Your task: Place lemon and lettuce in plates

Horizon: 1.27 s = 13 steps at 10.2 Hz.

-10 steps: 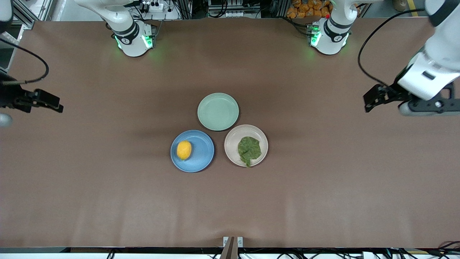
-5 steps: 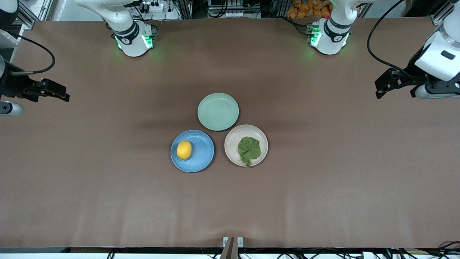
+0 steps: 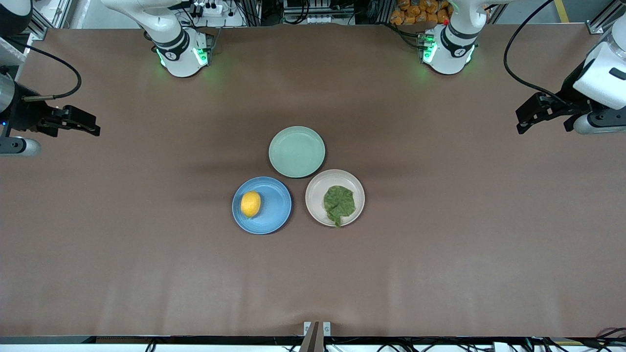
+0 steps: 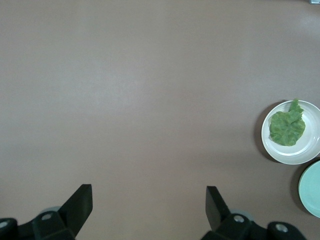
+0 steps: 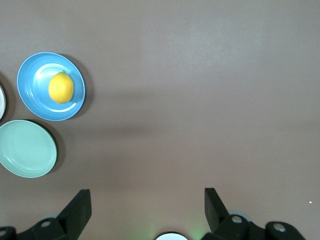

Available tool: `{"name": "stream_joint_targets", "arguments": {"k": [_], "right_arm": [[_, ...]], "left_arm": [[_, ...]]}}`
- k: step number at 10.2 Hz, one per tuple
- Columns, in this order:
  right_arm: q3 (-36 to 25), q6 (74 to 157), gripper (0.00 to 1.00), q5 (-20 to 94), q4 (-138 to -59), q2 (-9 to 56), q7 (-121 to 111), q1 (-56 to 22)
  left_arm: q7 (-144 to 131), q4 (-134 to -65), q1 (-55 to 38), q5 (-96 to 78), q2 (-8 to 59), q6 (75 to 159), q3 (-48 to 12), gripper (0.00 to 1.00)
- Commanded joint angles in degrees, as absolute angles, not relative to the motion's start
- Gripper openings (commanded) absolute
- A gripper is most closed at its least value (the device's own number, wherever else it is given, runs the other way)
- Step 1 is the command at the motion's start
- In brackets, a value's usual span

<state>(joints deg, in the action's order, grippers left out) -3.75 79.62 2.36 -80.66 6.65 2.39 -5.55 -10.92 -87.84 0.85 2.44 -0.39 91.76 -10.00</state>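
The yellow lemon (image 3: 250, 204) lies in the blue plate (image 3: 274, 215) at the table's middle; both show in the right wrist view, lemon (image 5: 61, 87) and plate (image 5: 35, 95). The dark-green lettuce (image 3: 339, 203) lies in the beige-pink plate (image 3: 318, 188), beside the blue one; the left wrist view shows the lettuce (image 4: 286, 126) and its plate (image 4: 312, 150). My left gripper (image 3: 522, 122) is open and empty, high over the left arm's end of the table. My right gripper (image 3: 93, 128) is open and empty, high over the right arm's end.
An empty mint-green plate (image 3: 297, 151) sits farther from the front camera, close to both other plates. The two arm bases (image 3: 182, 54) (image 3: 447, 49) stand along the table's back edge. The brown table (image 3: 440, 254) is bare around the plates.
Both arms have moved only a little: the left gripper toward its table end and up, the right gripper slightly inward. Lemon and lettuce have not moved.
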Motion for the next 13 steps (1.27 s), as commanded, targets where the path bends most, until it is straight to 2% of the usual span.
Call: {"name": "stream_joint_targets", "arguments": {"k": [1,5,13], "right_arm": [[-3.5,79.5,1.0,2.4,-82.4,5.0,4.0,-5.9],[-3.5,79.5,1.0,2.4,-82.4,5.1,3.5,-5.7],[-3.5,79.5,1.0,2.5,-82.4,5.1,3.5,-5.7]], "left_arm": [[-10.3,-89.2,1.1,1.3,-2.2,91.3,-10.0,1.0],[-10.3,-89.3,-1.5,1.3,-2.1,90.5,-6.7,1.0],[-10.2,-88.8,0.9,2.1,-1.8,89.2,-8.4,1.0]]}}
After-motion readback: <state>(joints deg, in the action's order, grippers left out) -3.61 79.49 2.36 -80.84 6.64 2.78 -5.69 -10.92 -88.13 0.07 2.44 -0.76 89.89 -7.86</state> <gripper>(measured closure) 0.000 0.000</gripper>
